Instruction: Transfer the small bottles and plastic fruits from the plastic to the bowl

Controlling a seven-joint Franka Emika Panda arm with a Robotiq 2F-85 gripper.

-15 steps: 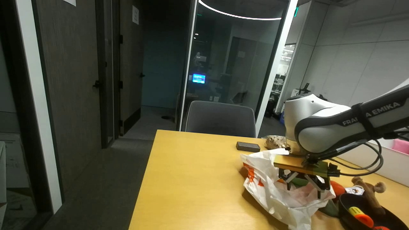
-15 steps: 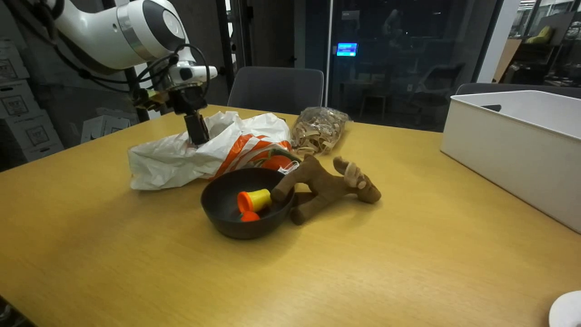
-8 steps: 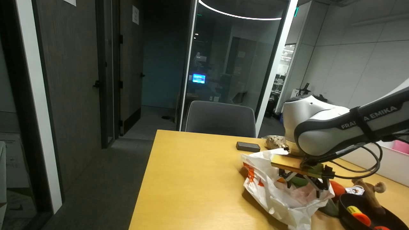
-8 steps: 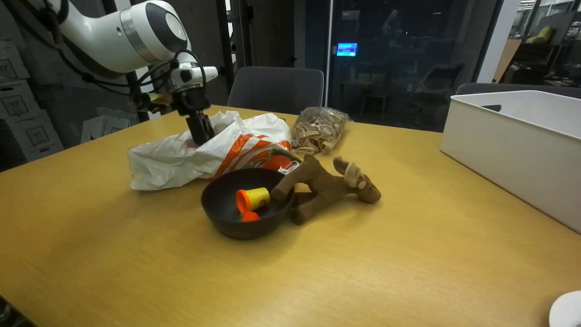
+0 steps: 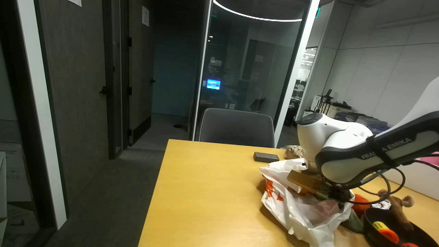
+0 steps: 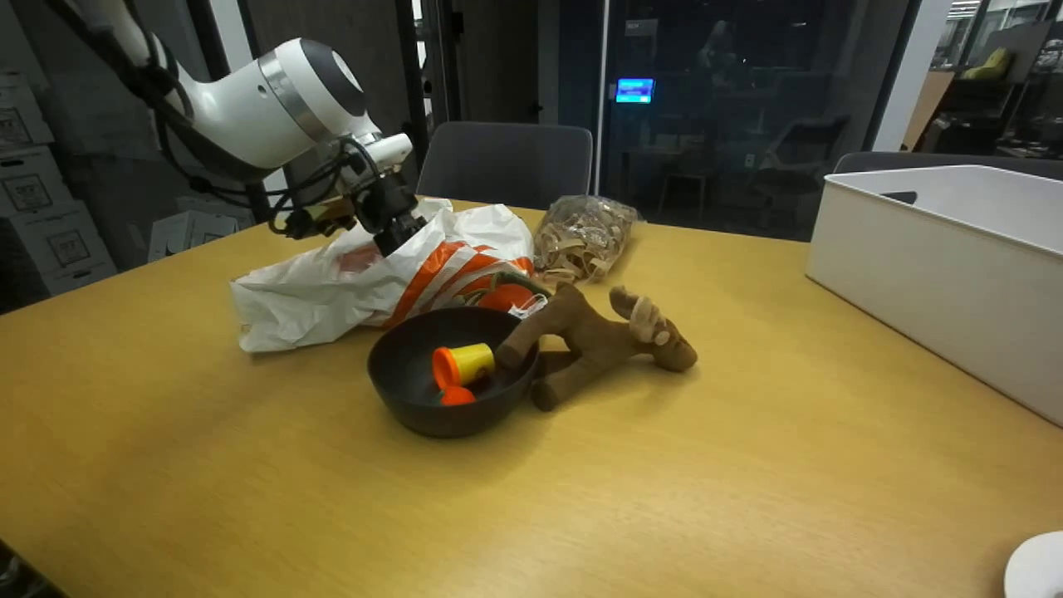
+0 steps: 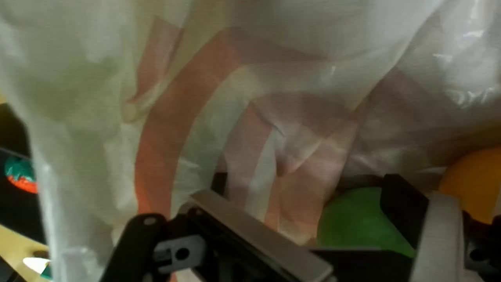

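Note:
The white plastic bag with orange print [image 5: 291, 214] lies on the table, also in an exterior view [image 6: 307, 303]. My gripper [image 7: 311, 190] is open inside the bag mouth, tilted; in the exterior views its fingers are mostly hidden by bag and arm. In the wrist view a green round fruit [image 7: 354, 219] shows between the fingers, close to the right one. An orange round fruit [image 7: 473, 184] lies beyond the right finger. The black bowl [image 6: 448, 422] stands beside the bag, holding a small yellow bottle with orange lid [image 6: 470, 363] and a small red-orange fruit [image 6: 458, 396].
A brown plush moose [image 6: 606, 340] leans on the bowl. A red-orange item with green [image 6: 504, 296] lies between bag and bowl. A clear bag of tan pieces [image 6: 581, 241], a dark block [image 5: 266, 157] and a white bin [image 6: 938, 257] stand around.
The arm has dipped and my gripper has tilted and moved deeper into the bag, toward its printed side. The bag mouth has shifted slightly. The bowl and its contents look unmoved.

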